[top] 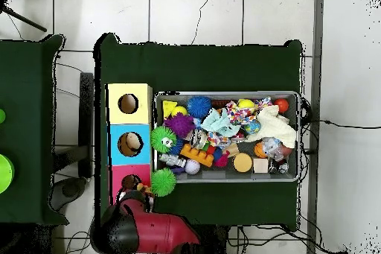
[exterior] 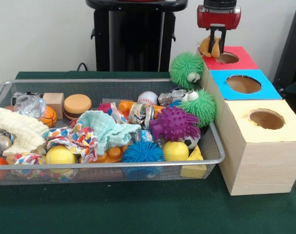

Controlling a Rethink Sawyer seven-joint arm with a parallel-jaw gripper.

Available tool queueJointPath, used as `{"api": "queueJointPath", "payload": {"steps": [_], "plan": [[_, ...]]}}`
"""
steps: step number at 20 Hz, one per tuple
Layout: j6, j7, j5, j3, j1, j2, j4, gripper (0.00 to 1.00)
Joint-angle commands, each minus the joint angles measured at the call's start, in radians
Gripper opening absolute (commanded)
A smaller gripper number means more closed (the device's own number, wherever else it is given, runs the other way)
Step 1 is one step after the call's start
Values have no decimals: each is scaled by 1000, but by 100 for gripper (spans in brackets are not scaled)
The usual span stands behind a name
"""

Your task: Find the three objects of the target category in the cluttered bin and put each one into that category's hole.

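The wire-mesh bin point(exterior: 108, 165) lies on the green table, full of toys and cloths; it also shows in the overhead view point(top: 227, 94). The red-surround hole point(exterior: 227, 58) tops the far end of the pale wood box, and shows in the overhead view point(top: 130, 182). My gripper point(exterior: 214, 48) hangs just above the left edge of that hole, shut on a small orange and tan toy point(exterior: 209, 47). In the overhead view my red arm point(top: 149, 229) covers the gripper beside the red surround.
The blue-surround hole point(exterior: 243, 84) and the yellow-surround hole point(exterior: 266, 118) follow along the box. A green spiky ball point(exterior: 186, 68) sits at the corner of the bin against the red end. In the bin lie another green ball point(exterior: 202, 106), a purple one point(exterior: 174, 123) and cloths point(exterior: 106, 127).
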Motion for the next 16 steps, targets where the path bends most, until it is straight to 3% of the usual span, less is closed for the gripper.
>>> {"api": "queueJointPath", "payload": {"steps": [1, 5, 12, 16], "plan": [[-12, 361, 117, 68, 68, 114, 170, 0], [-6, 380, 191, 50, 130, 96, 180, 0], [-153, 378, 216, 138, 75, 217, 155, 0], [-183, 375, 220, 132, 88, 263, 114, 0]]}}
